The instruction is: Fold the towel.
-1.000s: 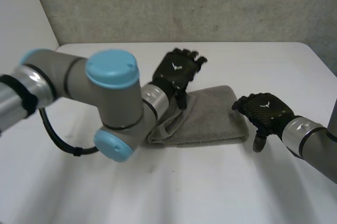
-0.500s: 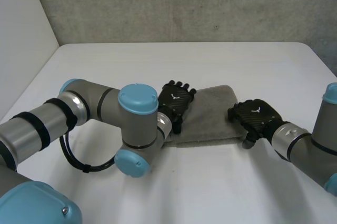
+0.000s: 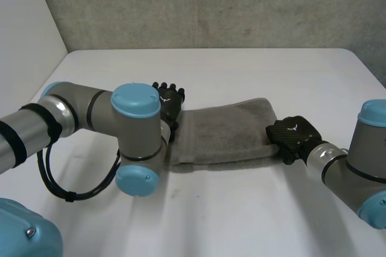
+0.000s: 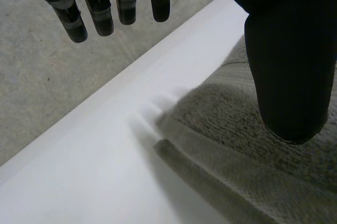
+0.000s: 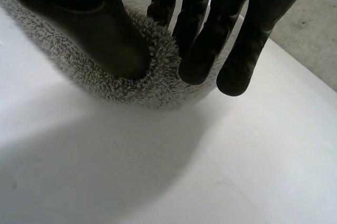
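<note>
The right hand (image 3: 291, 134) clamps the grey towel's (image 3: 226, 133) end between thumb and fingers (image 5: 200, 50). The left hand's (image 3: 170, 100) fingers (image 4: 100, 16) hang straight and apart over bare worktop (image 3: 253, 221), with the towel under its thumb.

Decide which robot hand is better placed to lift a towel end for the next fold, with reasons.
Probably the right. The right hand pinches the towel's end between thumb and fingers, while the left hand hangs open over the other end, gripping nothing.
</note>
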You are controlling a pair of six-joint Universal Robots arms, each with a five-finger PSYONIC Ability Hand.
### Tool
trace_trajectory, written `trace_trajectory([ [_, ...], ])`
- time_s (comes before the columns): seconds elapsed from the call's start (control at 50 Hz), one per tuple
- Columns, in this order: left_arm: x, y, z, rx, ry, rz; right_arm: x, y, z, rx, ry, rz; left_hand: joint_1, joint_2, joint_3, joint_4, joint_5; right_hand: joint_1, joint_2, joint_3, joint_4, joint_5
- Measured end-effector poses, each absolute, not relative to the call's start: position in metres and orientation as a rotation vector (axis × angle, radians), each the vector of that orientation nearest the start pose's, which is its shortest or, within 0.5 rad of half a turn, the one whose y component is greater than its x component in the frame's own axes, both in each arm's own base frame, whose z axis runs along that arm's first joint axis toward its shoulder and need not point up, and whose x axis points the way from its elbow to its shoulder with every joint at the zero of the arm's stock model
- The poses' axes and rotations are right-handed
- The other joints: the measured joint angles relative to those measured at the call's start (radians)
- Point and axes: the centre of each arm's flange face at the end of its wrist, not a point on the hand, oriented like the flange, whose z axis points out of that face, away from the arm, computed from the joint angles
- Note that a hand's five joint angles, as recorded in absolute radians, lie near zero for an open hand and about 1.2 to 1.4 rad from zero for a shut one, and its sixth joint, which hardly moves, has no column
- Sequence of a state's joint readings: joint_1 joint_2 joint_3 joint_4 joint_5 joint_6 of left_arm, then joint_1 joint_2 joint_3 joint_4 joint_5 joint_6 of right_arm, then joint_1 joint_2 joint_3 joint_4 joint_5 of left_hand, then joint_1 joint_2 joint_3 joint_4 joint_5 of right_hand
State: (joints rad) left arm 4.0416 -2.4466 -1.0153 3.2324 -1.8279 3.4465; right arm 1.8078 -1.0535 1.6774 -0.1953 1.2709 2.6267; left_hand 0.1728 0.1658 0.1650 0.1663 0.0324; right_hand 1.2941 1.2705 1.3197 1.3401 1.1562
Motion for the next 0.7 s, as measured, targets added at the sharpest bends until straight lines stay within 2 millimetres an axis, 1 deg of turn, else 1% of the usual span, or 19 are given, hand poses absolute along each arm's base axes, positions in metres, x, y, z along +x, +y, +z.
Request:
trace_trajectory([
  [0.08,-0.367,-0.287,0.135,0.943,2.302,-1.960,0.232,-0.292,0.130,-1.180,2.262,-1.698,0.000,0.000,0.000,0.000,0.001,0.004,0.000,0.000,0.000,0.000],
  [0.16,-0.364,-0.281,0.137,0.951,2.311,-1.945,0.234,-0.293,0.141,-1.224,2.223,-1.751,0.000,0.000,0.000,0.000,0.001,0.008,0.000,0.000,0.000,0.000],
  [0.22,-0.361,-0.277,0.143,0.948,2.312,-1.950,0.241,-0.293,0.152,-1.278,2.169,-1.798,0.000,0.000,0.000,0.000,0.001,0.013,0.000,0.000,0.000,0.000],
  [0.3,-0.356,-0.273,0.160,0.931,2.301,-1.983,0.260,-0.288,0.165,-1.377,2.063,-1.859,0.000,0.000,0.000,0.000,0.001,0.018,0.000,0.000,0.000,0.008],
  [0.34,-0.353,-0.270,0.172,0.914,2.288,-2.012,0.283,-0.280,0.173,-1.476,1.945,-1.901,0.000,0.000,0.000,0.000,0.001,0.022,0.010,0.000,0.000,0.010],
  [0.36,-0.352,-0.270,0.175,0.908,2.285,-2.019,0.288,-0.277,0.175,-1.498,1.917,-1.907,0.000,0.000,0.000,0.000,0.001,0.022,0.010,0.000,0.000,0.010],
  [0.4,-0.345,-0.270,0.190,0.874,2.267,-2.053,0.322,-0.260,0.180,-1.623,1.751,-1.936,0.000,0.000,0.000,0.000,0.001,0.022,0.010,0.000,0.000,0.010],
  [0.42,-0.343,-0.270,0.192,0.866,2.263,-2.058,0.330,-0.255,0.181,-1.652,1.710,-1.941,0.000,0.000,0.000,0.000,0.001,0.022,0.010,0.000,0.000,0.010],
  [0.46,-0.334,-0.272,0.204,0.823,2.245,-2.082,0.359,-0.236,0.180,-1.745,1.566,-1.948,0.000,0.000,0.000,0.000,0.001,0.022,0.010,0.000,0.000,0.010],
  [0.5,-0.324,-0.277,0.213,0.777,2.227,-2.100,0.381,-0.218,0.177,-1.812,1.453,-1.944,0.000,0.000,0.000,0.000,0.001,0.023,0.010,0.000,0.000,0.010],
  [0.54,-0.317,-0.281,0.218,0.744,2.214,-2.111,0.394,-0.207,0.173,-1.853,1.387,-1.930,0.000,0.000,0.000,0.000,0.001,0.025,0.010,0.000,0.000,0.010],
  [0.58,-0.302,-0.291,0.227,0.681,2.188,-2.126,0.413,-0.191,0.163,-1.906,1.301,-1.898,0.000,-0.001,0.000,0.000,0.001,0.027,0.010,0.000,0.000,0.010],
  [0.6,-0.298,-0.293,0.229,0.664,2.181,-2.130,0.417,-0.187,0.160,-1.917,1.284,-1.890,0.000,-0.001,0.000,0.000,0.001,0.027,0.010,0.000,0.000,0.010],
  [0.64,-0.283,-0.303,0.236,0.614,2.160,-2.140,0.432,-0.174,0.147,-1.961,1.238,-1.837,0.000,-0.001,0.000,0.000,0.001,0.025,0.010,0.000,-0.001,0.009],
  [0.68,-0.275,-0.308,0.239,0.594,2.151,-2.144,0.439,-0.168,0.137,-1.989,1.233,-1.789,0.000,-0.001,0.000,0.000,0.001,0.003,0.008,-0.020,-0.036,-0.025],
  [0.7,-0.273,-0.309,0.240,0.591,2.150,-2.146,0.440,-0.166,0.133,-1.998,1.238,-1.771,0.000,-0.001,0.000,0.000,0.001,-0.072,-0.049,-0.080,-0.103,-0.092],
])
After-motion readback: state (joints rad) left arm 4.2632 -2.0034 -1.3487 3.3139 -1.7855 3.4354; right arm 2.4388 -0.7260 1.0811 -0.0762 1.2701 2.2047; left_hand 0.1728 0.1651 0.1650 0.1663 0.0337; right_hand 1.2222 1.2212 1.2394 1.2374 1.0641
